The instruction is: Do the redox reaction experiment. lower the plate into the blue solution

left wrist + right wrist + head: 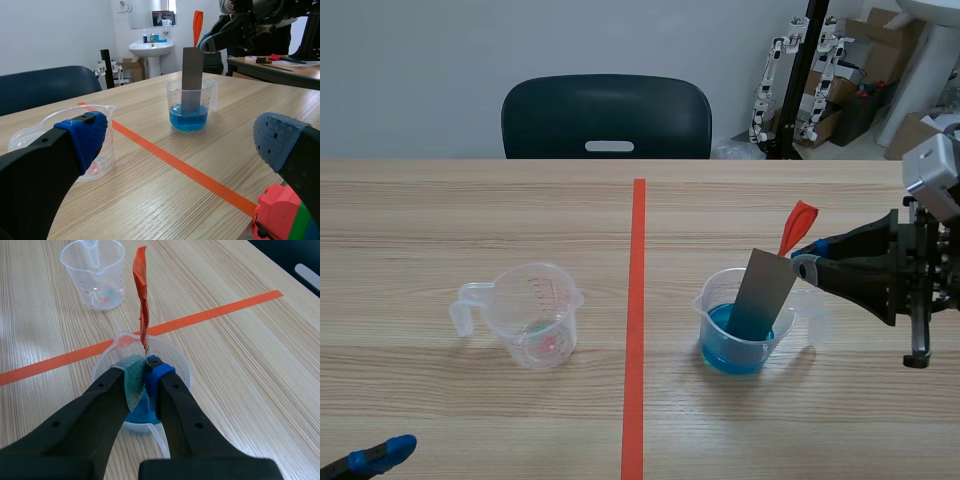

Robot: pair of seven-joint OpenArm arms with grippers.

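A grey metal plate [761, 294] with an orange tag [798, 224] on top stands tilted in a clear beaker [708, 312], its lower end dipped in the blue solution [734, 352]. My right gripper [804, 263] is shut on the plate's upper corner, just above the beaker's rim. In the right wrist view the fingers [160, 375] pinch together over the beaker [176, 359] and the tag [142, 290] rises ahead of them. Seen from the left wrist, the plate [192, 75] leans in the solution [188, 118]. My left gripper [182, 142] is open, low at the table's near left.
A second clear beaker [531, 316] with a faint pink trace on its bottom stands left of the orange tape line [636, 320]. A dark chair [607, 118] is behind the table. A red and green block [286, 220] lies beside my left gripper.
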